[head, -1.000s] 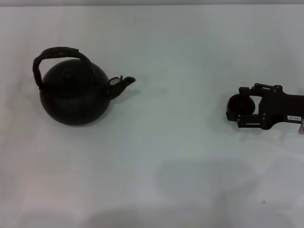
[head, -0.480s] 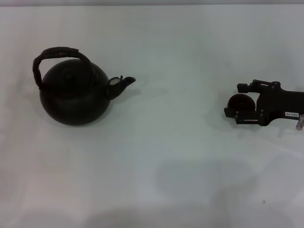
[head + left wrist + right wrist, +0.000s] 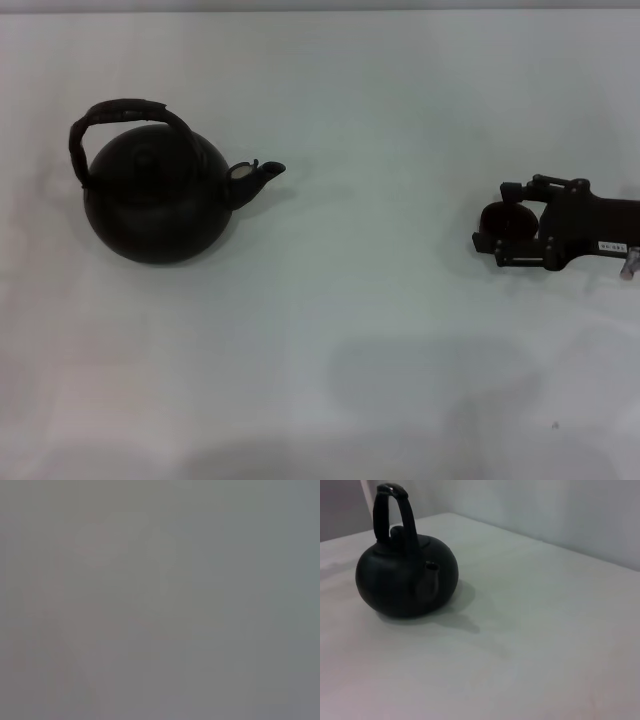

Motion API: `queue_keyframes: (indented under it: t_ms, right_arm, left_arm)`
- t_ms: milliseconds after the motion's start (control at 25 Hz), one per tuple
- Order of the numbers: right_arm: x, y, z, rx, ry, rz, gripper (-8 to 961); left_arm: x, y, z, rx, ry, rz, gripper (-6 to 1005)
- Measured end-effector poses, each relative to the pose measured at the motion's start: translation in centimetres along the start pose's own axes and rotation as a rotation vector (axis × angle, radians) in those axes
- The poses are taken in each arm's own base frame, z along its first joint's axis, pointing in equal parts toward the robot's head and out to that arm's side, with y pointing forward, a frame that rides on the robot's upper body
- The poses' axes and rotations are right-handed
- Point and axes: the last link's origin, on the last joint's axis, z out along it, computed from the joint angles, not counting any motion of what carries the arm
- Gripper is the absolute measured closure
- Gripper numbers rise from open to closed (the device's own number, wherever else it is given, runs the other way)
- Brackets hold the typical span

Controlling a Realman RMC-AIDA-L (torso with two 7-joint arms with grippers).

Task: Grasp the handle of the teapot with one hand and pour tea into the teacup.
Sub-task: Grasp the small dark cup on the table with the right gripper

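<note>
The teapot [image 3: 155, 205] is round and dark and stands on the white table at the left, its spout [image 3: 258, 175] pointing right. Its arched wrapped handle [image 3: 125, 110] rises over the lid, and nothing holds it. The teapot also shows in the right wrist view [image 3: 405, 580], with its handle [image 3: 395, 515] upright. My right gripper [image 3: 495, 215] reaches in from the right edge, far from the pot. Its two fingers sit close on either side of the small dark teacup [image 3: 503, 218]. My left gripper is out of view, and the left wrist view shows only plain grey.
The white table [image 3: 380, 330] stretches bare between the teapot and the teacup. A pale wall [image 3: 545, 510] rises behind the table's far edge in the right wrist view.
My right gripper shifted slightly away and then back, ending about where it was a second ago. The teapot has not moved.
</note>
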Motion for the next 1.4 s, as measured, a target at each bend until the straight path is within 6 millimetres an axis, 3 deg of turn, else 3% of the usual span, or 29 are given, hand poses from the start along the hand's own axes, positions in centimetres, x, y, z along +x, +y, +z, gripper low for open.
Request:
queue_keyframes:
  t_ms: [1400]
  right_arm:
    - [0.45, 0.03, 0.05, 0.005, 0.021, 0.003, 82]
  left_arm:
    - [0.11, -0.12, 0.18, -0.002, 0.003, 0.005, 121]
